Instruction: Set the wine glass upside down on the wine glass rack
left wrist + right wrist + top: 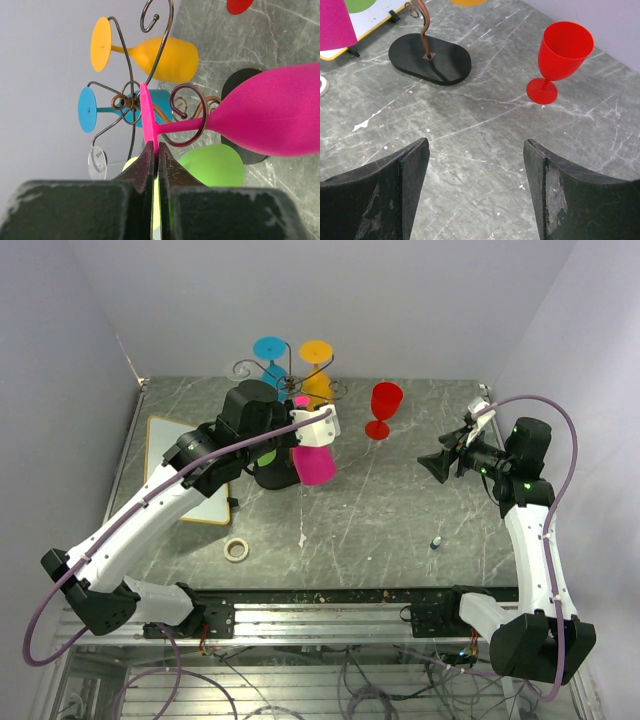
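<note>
Grey marbled worktop (400, 510), pale walls on three sides.

Left arm (150, 515) reaches far in toward the back centre. Right arm (535, 540) is bent at the right side, its wrist turned toward the middle.

White board with a yellow edge (170, 450) lies flat at left, partly under the left arm.

Wine glass rack (430, 59) stands back centre on its black oval base. A yellow glass (165, 57) and a blue glass (87, 110) hang from its arms, feet up. A green glass (215, 165) sits lower, nearer the wrist.

Pink wine glass (280, 115) is at the rack, inverted, bowl down. Its stem crosses a curled scroll arm; whether it rests on the wire, cannot tell.

Left fingers (144, 167) are clenched on the rim of the pink foot.

Right fingers (410, 165) are spread wide, grasping nothing, above bare worktop.

Red glass (562, 50) stands upright, right of the rack, well apart from it.

Tape roll (236, 549) lies near the front edge. A small dark object (437, 541) is at front right, too small to identify.
</note>
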`<move>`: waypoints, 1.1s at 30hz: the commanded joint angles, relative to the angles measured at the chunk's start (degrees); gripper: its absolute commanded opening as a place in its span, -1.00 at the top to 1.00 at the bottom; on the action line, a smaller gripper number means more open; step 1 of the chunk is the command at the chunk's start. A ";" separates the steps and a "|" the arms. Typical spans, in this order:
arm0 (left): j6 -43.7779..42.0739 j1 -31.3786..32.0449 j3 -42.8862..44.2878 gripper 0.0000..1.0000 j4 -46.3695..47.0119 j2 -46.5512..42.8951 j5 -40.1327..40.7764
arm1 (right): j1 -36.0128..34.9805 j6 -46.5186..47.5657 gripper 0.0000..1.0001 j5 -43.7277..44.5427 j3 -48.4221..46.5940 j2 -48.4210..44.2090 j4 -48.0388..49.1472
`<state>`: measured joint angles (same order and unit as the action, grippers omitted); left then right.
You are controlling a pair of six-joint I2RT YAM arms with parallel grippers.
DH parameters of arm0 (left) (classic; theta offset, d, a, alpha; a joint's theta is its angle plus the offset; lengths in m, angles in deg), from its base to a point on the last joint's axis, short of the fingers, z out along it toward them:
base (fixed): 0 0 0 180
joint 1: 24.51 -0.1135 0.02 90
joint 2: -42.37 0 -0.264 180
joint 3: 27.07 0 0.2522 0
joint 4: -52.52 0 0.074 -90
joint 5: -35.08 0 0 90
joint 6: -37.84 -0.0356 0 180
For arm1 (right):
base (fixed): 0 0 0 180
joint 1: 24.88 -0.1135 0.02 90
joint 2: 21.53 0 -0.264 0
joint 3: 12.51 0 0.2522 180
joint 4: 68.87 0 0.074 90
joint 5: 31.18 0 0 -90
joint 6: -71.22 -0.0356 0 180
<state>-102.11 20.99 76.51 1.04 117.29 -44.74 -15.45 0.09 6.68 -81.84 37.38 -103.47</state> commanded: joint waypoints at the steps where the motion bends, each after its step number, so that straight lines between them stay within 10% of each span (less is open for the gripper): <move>1: 0.77 0.45 0.25 0.86 0.49 -1.19 -3.59 | 0.41 -0.39 -0.51 -0.86 0.81 -0.64 1.55; 33: 1.79 0.56 1.23 0.83 2.63 2.18 -4.56 | 0.50 -0.55 -0.55 -0.60 1.17 -0.82 1.78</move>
<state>-100.97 21.07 76.51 1.18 118.95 -47.69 -15.21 -0.15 6.55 -81.29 37.38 -103.04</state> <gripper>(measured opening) 0.084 0.772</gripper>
